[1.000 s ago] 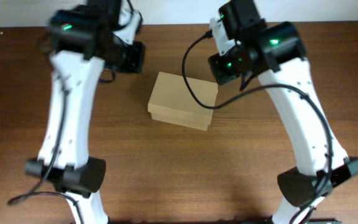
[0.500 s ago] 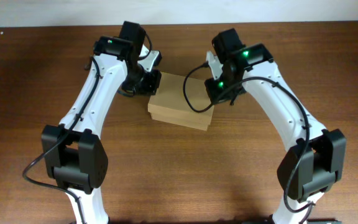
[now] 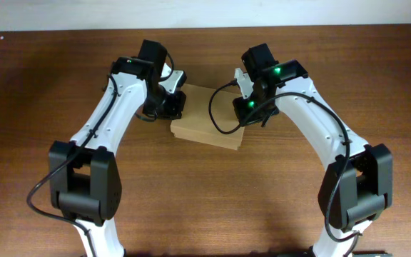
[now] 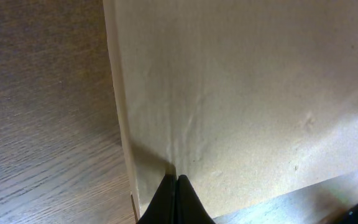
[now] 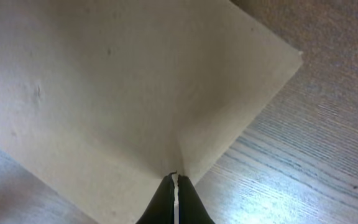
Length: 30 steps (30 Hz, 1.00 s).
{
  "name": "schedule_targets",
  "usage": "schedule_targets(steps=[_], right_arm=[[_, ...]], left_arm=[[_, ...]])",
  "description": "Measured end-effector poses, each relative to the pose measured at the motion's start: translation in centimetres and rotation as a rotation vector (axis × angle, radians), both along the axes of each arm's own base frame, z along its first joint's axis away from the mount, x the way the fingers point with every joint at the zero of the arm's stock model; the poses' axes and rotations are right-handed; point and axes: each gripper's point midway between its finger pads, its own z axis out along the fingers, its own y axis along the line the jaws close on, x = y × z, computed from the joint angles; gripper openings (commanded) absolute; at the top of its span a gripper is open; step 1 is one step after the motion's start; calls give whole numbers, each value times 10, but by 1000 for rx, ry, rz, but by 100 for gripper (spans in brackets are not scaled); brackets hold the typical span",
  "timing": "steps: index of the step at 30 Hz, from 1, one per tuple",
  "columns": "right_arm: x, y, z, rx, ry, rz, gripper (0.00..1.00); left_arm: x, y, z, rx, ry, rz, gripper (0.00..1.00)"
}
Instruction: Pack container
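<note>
The container (image 3: 205,118), a plain tan cardboard box with its flap lid down, lies at the middle of the wooden table. My left gripper (image 3: 175,104) is shut with its fingertips pressed on the lid near the box's left edge; the lid fills the left wrist view (image 4: 241,93), where the shut fingertips (image 4: 176,180) touch it. My right gripper (image 3: 242,113) is shut and presses on the lid at the box's right end; in the right wrist view its tips (image 5: 174,179) rest on the lid (image 5: 123,87) near a corner.
Brown wooden table (image 3: 262,193) all round the box. A pale wall strip runs along the table's far edge (image 3: 205,14). A black cable (image 3: 216,118) from the right arm loops over the box lid.
Both arms came down from a raised pose toward the box. Over the last half second both shut grippers settled lower onto the lid. The box has not moved.
</note>
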Motion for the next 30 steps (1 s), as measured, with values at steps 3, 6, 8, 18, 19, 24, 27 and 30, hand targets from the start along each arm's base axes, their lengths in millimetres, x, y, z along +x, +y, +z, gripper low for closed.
schedule_targets(steps=[3,6,8,18,19,24,27,30], right_arm=[[0,0,-3,0,0,0,4],[1,0,-2,1,-3,0,4],[3,1,4,3,-12,1,4],[68,-5,205,27,-515,-61,4],[69,-8,234,34,-591,-75,4],[55,-27,356,75,-921,-122,4],[39,-41,404,85,-1059,-154,4],[26,-53,435,85,-1153,-193,25]], left_arm=[[-1,-1,0,-5,0,-1,1],[-3,0,2,-5,11,0,2],[-9,2,7,7,44,1,2],[43,53,149,83,-260,124,6],[45,61,162,100,-292,142,8],[50,101,232,186,-492,245,23],[45,123,275,225,-619,311,37],[32,141,315,258,-734,363,57]])
